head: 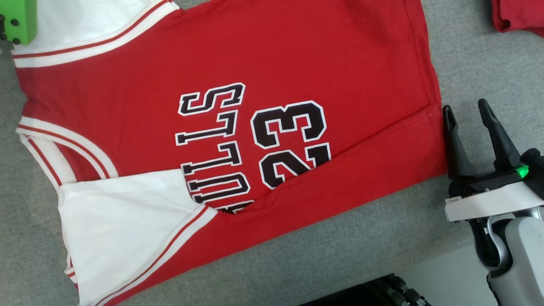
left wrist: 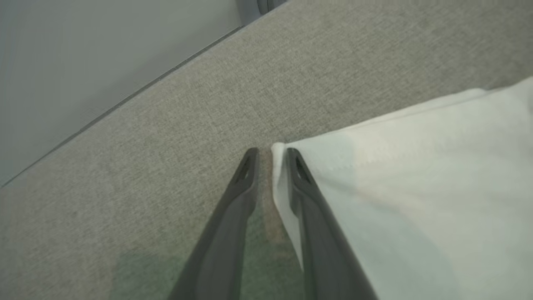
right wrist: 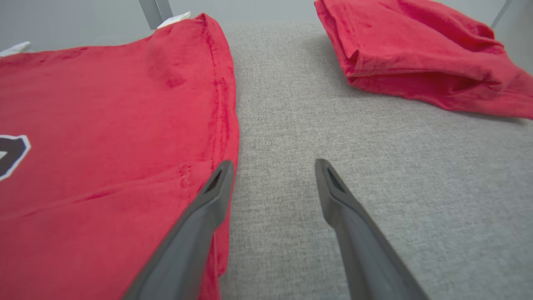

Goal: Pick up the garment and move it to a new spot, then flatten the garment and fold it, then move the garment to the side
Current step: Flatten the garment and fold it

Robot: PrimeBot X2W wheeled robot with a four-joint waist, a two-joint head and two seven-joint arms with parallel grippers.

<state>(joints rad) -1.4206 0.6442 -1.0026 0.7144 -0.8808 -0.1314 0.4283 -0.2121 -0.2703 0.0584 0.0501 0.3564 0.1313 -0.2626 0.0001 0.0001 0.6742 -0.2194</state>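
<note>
Jersey [head: 297, 63] lies flat on the grey table [head: 476, 55], filling the left and middle of the head view. Light, floppy cloth (probably slides easily), so I'd grab corners. Left gripper [left wrist: 270, 155] has fingers close together at the white sleeve [left wrist: 416, 187] corner; can't tell if it's pinching. Right gripper [head: 465, 107] gapes wide beside the hem [head: 437, 140], lower right. Another red garment [head: 516, 15] upper right, well clear.

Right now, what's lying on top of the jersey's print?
The jersey has its red edge and white sleeve folded over the print. They cover the word's lower end and part of the 23; the rest of the print shows.
</note>
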